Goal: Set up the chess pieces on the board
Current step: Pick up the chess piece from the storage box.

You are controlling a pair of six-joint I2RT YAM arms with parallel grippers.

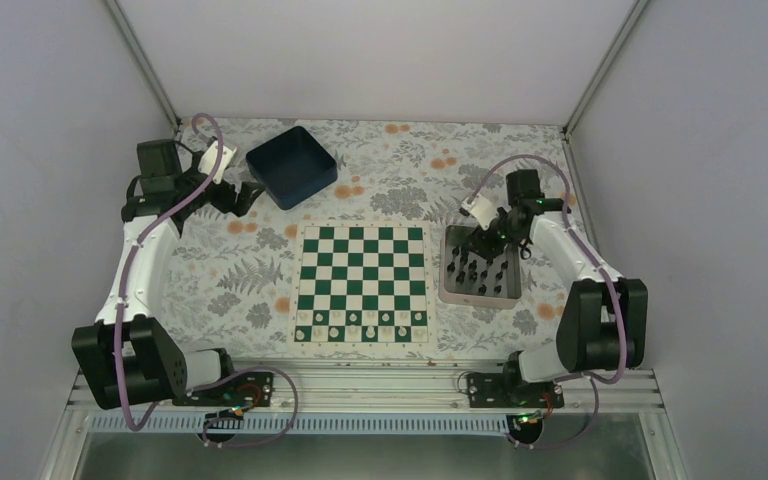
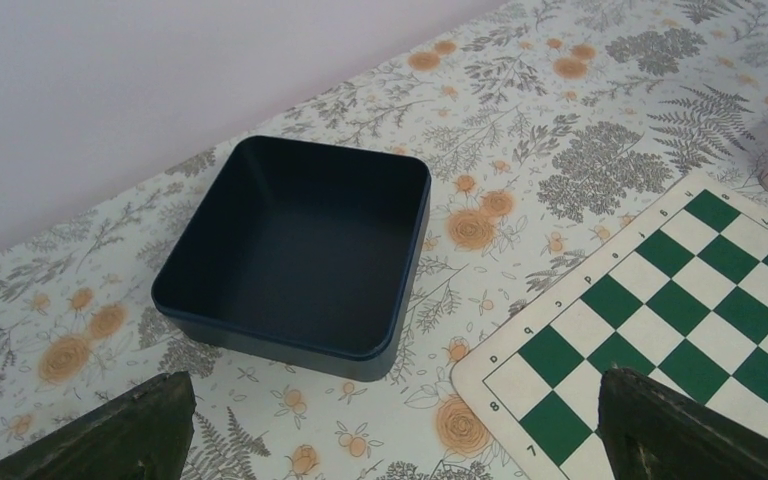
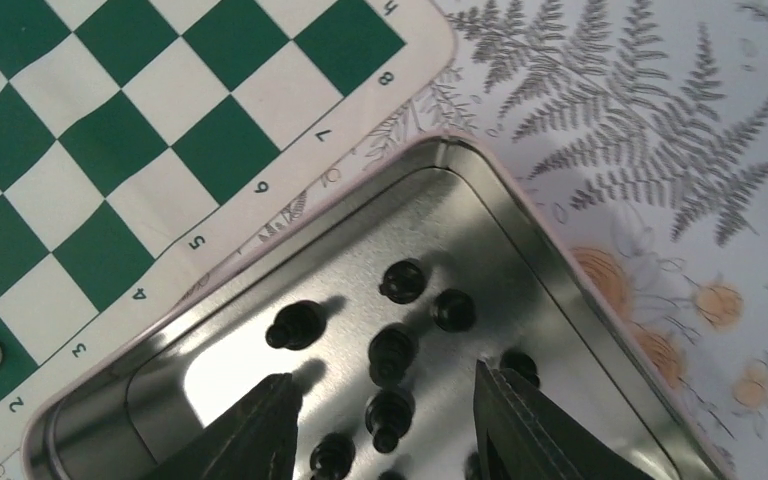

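Chess pieces [image 3: 393, 352], all black, stand loosely grouped in the silver tray [image 3: 520, 230], directly under my right gripper [image 3: 382, 378]. Its jaws are partly open and hold nothing; the two fingers straddle the middle of the group. I judge this to be an approach for a first pick. The pieces stand close together, so I should close on one piece without knocking its neighbours over.

The tray lies just beside the right edge of the board [image 3: 110, 130], which keeps the carry short. No black piece stands on the board. The far ranks are bare, and I take those to be the target squares. Small white pieces [image 1: 360, 322] occupy the near ranks.

My left gripper [image 2: 392, 378] is wide open and holds nothing. It hangs near the dark blue bin [image 2: 300, 240], off the board's far left corner and well apart from the tray, which leaves the right arm room to work.
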